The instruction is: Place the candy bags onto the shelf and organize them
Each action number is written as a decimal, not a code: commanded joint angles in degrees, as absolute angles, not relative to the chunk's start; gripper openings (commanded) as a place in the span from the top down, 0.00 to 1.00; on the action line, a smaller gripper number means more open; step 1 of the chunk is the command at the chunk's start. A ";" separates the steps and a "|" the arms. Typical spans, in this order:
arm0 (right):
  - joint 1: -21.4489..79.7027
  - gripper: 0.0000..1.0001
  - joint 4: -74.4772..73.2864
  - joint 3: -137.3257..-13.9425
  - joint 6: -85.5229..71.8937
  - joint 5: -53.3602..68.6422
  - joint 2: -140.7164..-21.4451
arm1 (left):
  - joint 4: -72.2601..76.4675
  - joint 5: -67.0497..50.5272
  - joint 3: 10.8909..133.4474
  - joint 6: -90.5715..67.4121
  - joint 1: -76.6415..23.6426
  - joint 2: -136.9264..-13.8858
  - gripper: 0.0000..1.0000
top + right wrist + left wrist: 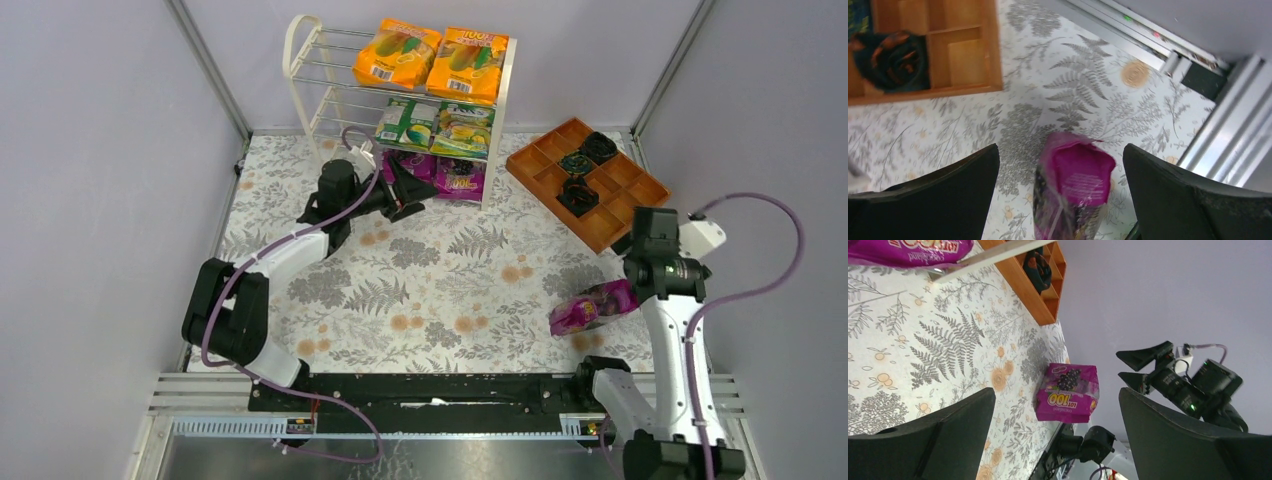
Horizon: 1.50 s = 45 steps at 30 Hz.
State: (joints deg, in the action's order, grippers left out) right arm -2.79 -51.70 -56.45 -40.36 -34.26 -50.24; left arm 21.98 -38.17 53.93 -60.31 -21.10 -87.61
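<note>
The cream-white shelf [300, 60] stands at the back. It carries two orange candy bags [432, 58] on top, two green-yellow ones [436, 125] in the middle and purple ones [460, 180] at the bottom. My left gripper [412, 190] is open and empty just in front of the bottom tier. In the left wrist view a purple bag [908, 250] lies beyond its fingers. A lone purple bag [592, 307] lies on the table at the near right. My right gripper [1060, 147] hangs open over that bag [1075, 185] without touching it.
An orange compartmented tray [640, 190] holding black round objects [600, 148] sits at the back right, close to the right arm. Grey walls enclose the table on three sides. A metal rail [450, 390] runs along the near edge.
</note>
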 commanded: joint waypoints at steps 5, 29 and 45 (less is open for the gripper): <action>-19.36 0.00 -52.89 -50.88 -40.69 -19.61 -48.99 | 23.30 -39.51 54.19 -58.10 -21.45 -87.86 0.01; -19.51 0.00 -47.42 -37.01 -40.47 3.55 -50.48 | 31.56 -45.26 52.72 -65.60 -21.44 -92.20 0.01; -19.51 0.54 -42.79 -34.36 -36.05 17.19 -44.02 | 23.12 -41.60 55.02 -57.73 -21.17 -89.33 0.01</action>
State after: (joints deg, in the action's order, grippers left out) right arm -19.31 -44.97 -33.69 -37.80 9.17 -47.37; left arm 24.93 -43.35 52.66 -61.78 -21.43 -91.98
